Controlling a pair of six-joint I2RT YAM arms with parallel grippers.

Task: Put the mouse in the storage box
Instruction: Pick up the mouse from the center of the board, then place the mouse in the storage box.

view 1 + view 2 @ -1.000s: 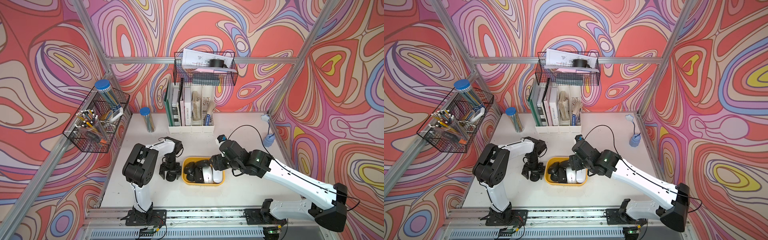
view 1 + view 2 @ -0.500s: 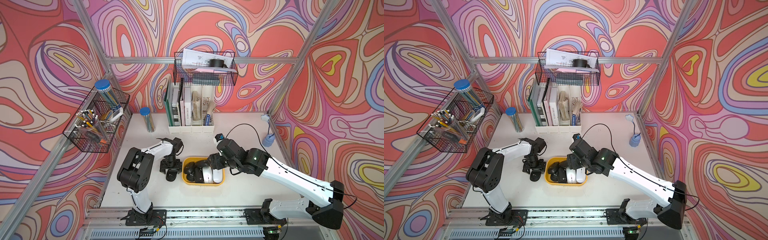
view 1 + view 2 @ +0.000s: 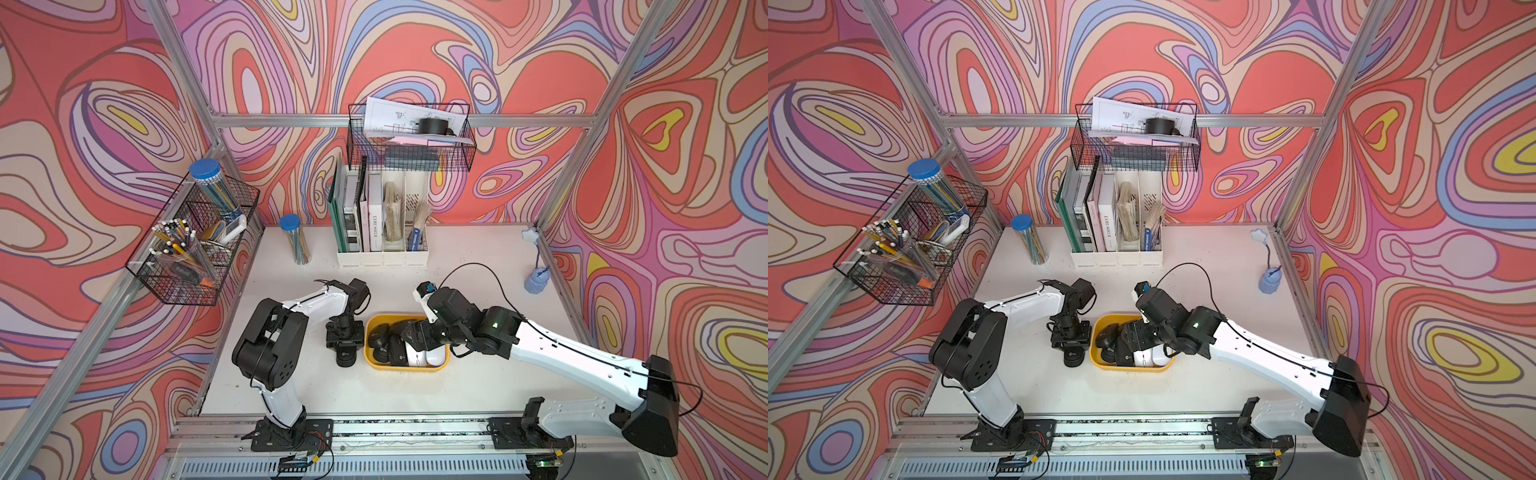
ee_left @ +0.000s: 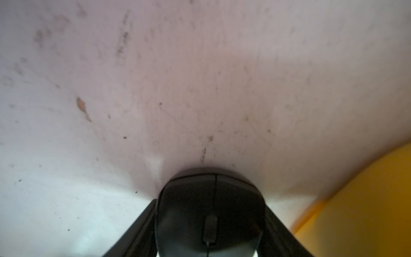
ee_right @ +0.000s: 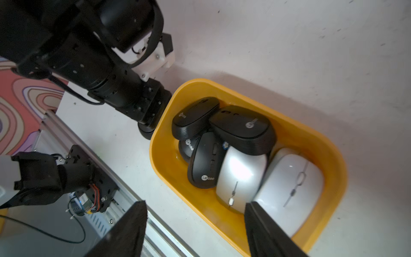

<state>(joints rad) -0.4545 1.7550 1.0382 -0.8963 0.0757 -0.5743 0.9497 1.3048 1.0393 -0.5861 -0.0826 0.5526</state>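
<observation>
Your left end effector (image 4: 210,213) is closed on the mouse (image 4: 210,200), with its fingers wide apart. In the left wrist view its two black fingers (image 4: 142,224) press against the flanks of the black shell, with the scroll wheel and the button seam lying between them. In both top views the mouse (image 3: 346,360) (image 3: 1074,360) sits directly under this end effector (image 3: 345,351), low against the white tabletop (image 3: 374,395). You cannot tell from these views whether it has left the surface.

The storage box (image 3: 440,368) is just beside this end effector, on its side toward the right arm. Its yellow wall (image 4: 367,211) fills a corner of the left wrist view, close to the held mouse but apart from it. The mouse is therefore outside the box, next to its short end.

Your right end effector (image 5: 194,203) hangs over the storage box (image 5: 333,155) with its fingers (image 5: 133,229) moderately apart and nothing gripped between them. One finger is over the box, close to a white mouse (image 5: 291,184), and whether they touch is unclear. The other finger is outside the rim, over the tabletop.

Below and ahead of this end effector the box is crowded:
- a silver mouse (image 5: 240,175) lies beside the white one;
- three black mice (image 5: 195,115) are piled past them, partly on top of each other;
- a further black one is half hidden underneath.
</observation>
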